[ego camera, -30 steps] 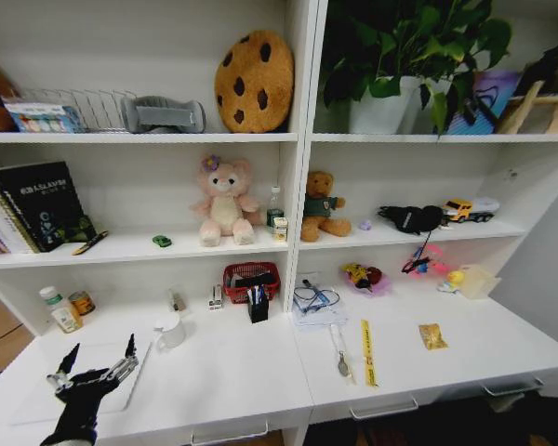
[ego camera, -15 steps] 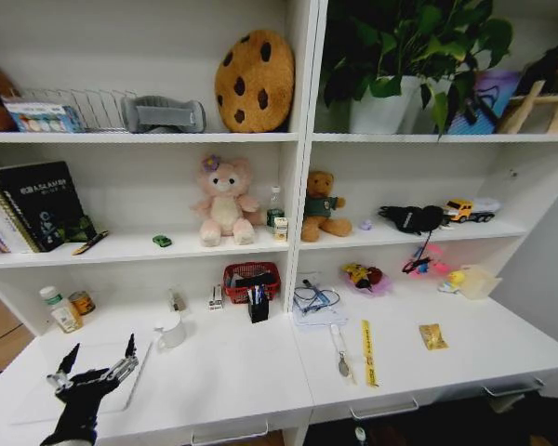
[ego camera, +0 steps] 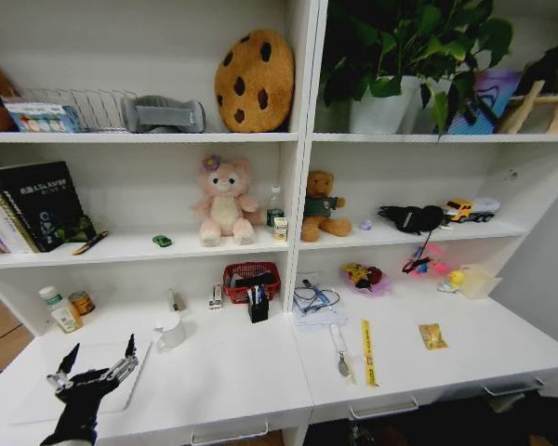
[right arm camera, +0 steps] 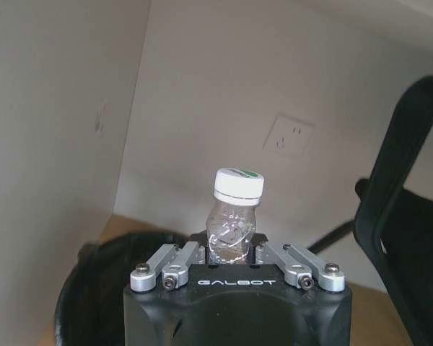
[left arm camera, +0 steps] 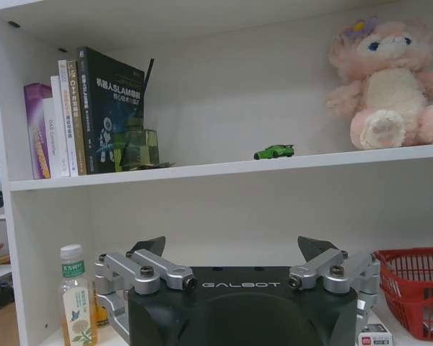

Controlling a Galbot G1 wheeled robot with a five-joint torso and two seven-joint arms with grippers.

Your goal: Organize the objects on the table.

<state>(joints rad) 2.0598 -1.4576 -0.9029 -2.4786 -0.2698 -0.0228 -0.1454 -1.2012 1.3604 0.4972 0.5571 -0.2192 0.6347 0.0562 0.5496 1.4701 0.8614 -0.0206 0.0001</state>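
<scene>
White shelving rises from the back of the long white worktop [ego camera: 232, 372], whose shallow drawers carry metal bar handles. Items already shelved: one tiny green toy car [ego camera: 162, 241], beside a pink plush bear [ego camera: 225, 202]; one dark pen [ego camera: 90, 242], near a black-covered book [ego camera: 39, 204]; one small clear bottle with pale label [ego camera: 275, 206], next to a brown plush bear [ego camera: 322, 205]. Items on the worktop: one thin silver laptop, closed [ego camera: 107, 367], at the left end; one flat yellow strip [ego camera: 367, 352]; one small yellow packet [ego camera: 433, 335]; one metal-tipped tool [ego camera: 339, 351]; one pair of blue-framed glasses on white paper [ego camera: 313, 299]; one red mesh basket [ego camera: 252, 280]; one black pen holder [ego camera: 258, 306]. Left gripper [ego camera: 95, 364]: hovering over the laptop, jaws apart, nothing between them. Right gripper [right arm camera: 234, 252]: low and away from the worktop, above a black round bin [right arm camera: 105, 288], jaws clamped on a crumpled clear plastic bottle with a white cap [right arm camera: 234, 216]. Assessment: partly done. Several small items look placed on shelves, and the crumpled bottle appears headed for disposal; the strip, packet, tool and laptop seem the likely remainder.
</scene>
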